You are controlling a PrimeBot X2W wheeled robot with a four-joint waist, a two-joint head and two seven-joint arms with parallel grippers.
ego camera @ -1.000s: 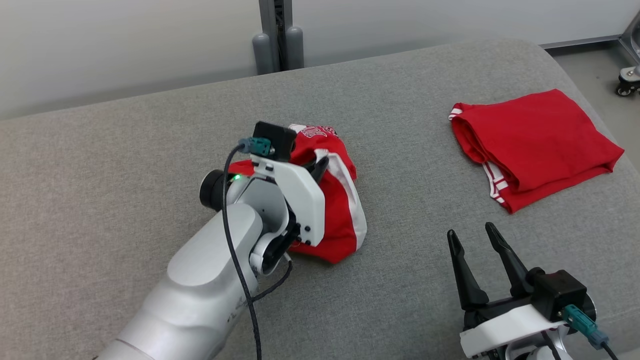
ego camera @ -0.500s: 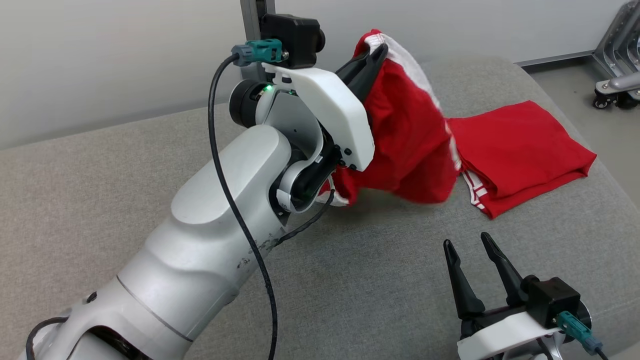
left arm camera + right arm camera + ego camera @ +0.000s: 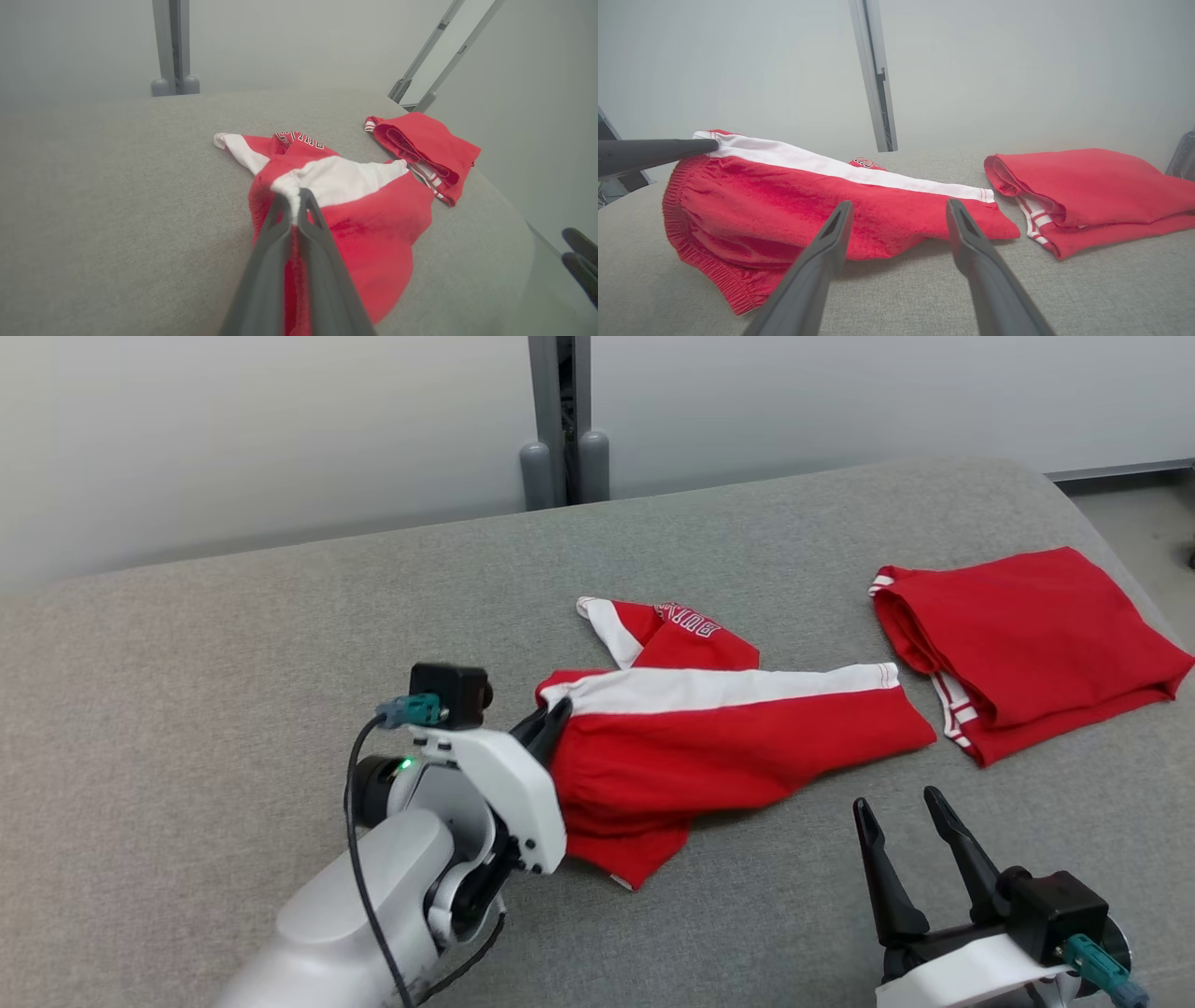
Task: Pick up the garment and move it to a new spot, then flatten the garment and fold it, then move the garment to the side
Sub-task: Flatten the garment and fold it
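Head view: the garment (image 3: 728,747), red shorts with a broad white side stripe, lies loosely spread near the middle of the table (image 3: 233,691). One leg stretches toward the right and a corner with white lettering is turned up behind it. The left gripper (image 3: 555,714) is at the garment's left end, its fingers clenched on the white-edged waistband. The right gripper (image 3: 896,800) is at the lower right, clear of the cloth, its fingers spread and holding nothing. A folded red garment (image 3: 1027,635) with white trim lies to the right, just beside the stretched leg's tip, near the table's right edge. The table is covered in grey woven fabric with rounded edges. Behind it stand a pale wall (image 3: 233,429) and a grey post (image 3: 563,420), with a strip of floor (image 3: 1134,509) at the upper right.

Left wrist view: the two fingers meet tightly on a bunch of white waistband, the red cloth falling away beneath them and to the right. The folded red garment (image 3: 430,144) is beyond, by the table's far corner, and the post (image 3: 173,46) rises behind.

Right wrist view: the spread fingers point at the garment's (image 3: 784,196) lower hem without touching it. The left gripper (image 3: 707,145) reaches in from the left, holding the waistband raised. The folded red garment (image 3: 1087,186) lies to the right.
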